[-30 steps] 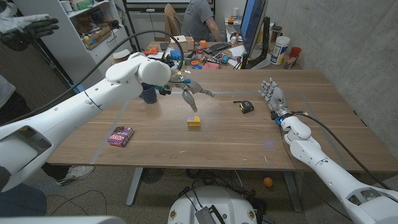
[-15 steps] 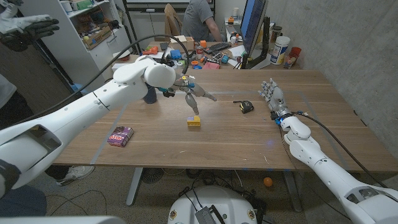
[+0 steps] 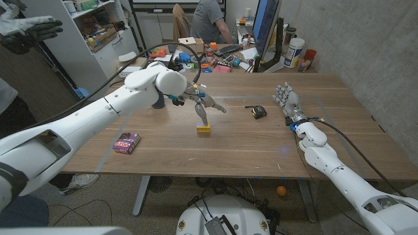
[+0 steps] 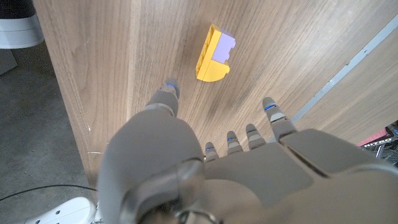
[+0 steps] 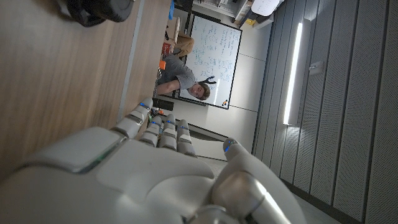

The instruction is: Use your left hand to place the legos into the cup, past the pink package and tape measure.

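The left hand (image 3: 204,104) hangs over the table (image 3: 248,147) with its fingers (image 4: 272,115) spread apart, holding nothing. The yellow and purple legos (image 3: 204,128) sit on the wood just under its fingertips, not touching them. The dark cup (image 3: 157,99) is behind the left arm, mostly hidden. The pink package (image 3: 126,142) lies off to the hand's left, nearer the robot. The tape measure (image 3: 259,111) is to its right. The right hand (image 3: 286,101) stands far off by the table's right side, fingers forward and empty.
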